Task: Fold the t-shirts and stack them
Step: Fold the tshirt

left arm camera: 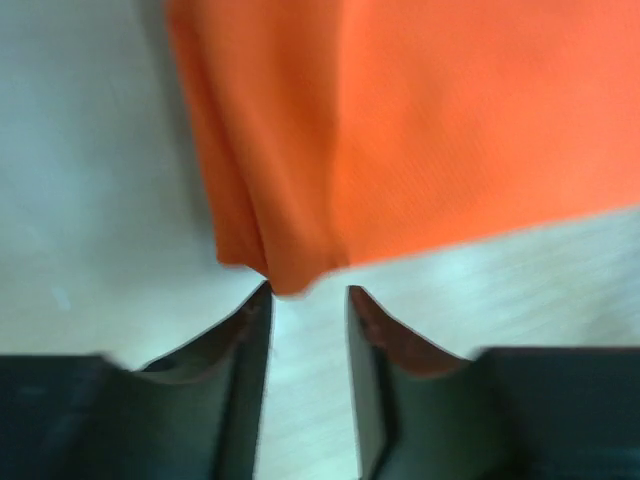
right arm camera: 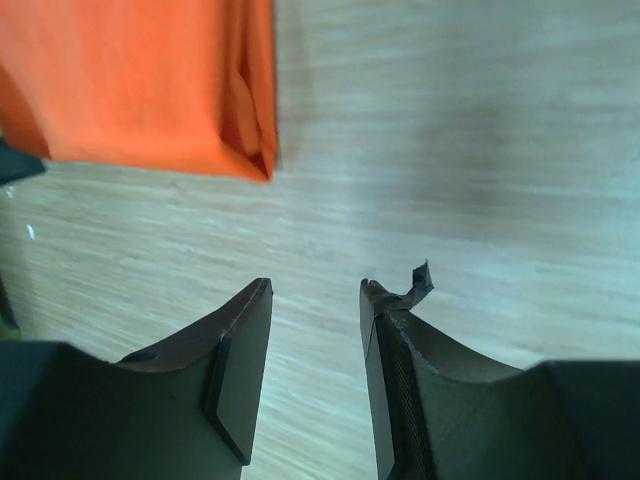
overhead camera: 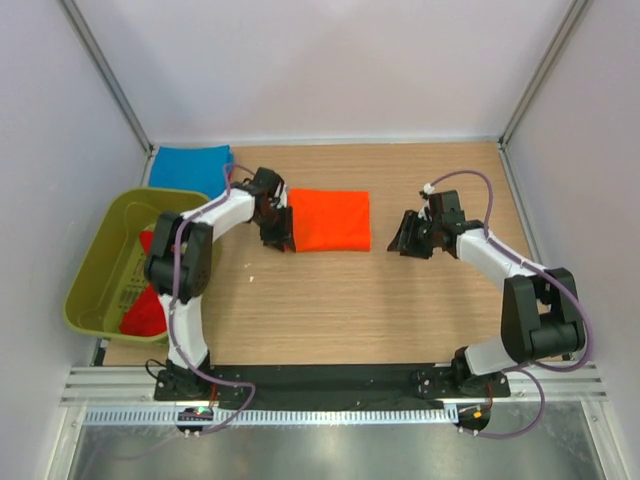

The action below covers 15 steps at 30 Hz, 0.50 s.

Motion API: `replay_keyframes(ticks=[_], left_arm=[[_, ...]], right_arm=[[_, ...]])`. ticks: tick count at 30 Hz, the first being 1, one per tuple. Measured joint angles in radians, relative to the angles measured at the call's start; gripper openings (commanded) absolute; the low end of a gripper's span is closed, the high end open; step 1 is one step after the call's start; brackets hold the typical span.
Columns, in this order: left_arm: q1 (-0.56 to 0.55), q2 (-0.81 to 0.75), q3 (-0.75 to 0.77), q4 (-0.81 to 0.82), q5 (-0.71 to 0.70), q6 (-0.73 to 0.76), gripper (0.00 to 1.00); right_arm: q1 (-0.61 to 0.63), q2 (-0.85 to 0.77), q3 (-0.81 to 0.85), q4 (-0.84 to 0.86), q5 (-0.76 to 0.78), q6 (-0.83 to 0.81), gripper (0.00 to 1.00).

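The orange shirt (overhead camera: 330,220) lies folded into a neat rectangle mid-tabletop (overhead camera: 330,310), and the blue shirt (overhead camera: 190,168) lies folded in the far left corner, apart from it, so nothing looks stacked yet. Red shirts (overhead camera: 145,312) wait crumpled in the tub (overhead camera: 92,275), which suggests the job is under halfway. The left fingers (left arm camera: 240,350) stand slightly parted at the orange shirt's left corner, gripping nothing, and the right fingers (right arm camera: 240,350) are parted and empty, just right of it.
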Motion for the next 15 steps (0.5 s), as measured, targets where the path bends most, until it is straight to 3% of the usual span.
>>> replay_keyframes(ticks=[4, 10, 15], left_arm=[[-0.047, -0.144, -0.092, -0.04, -0.044, -0.069, 0.43], [-0.036, -0.139, 0.113, -0.087, -0.151, -0.073, 0.43], [-0.022, -0.045, 0.273, -0.054, -0.143, -0.063, 0.41]], right_arm=[[0.002, -0.014, -0.019, -0.046, 0.009, 0.0, 0.45], [0.011, 0.019, 0.084, -0.072, -0.049, 0.002, 0.27], [0.052, 0.171, 0.252, 0.005, -0.154, 0.008, 0.26]])
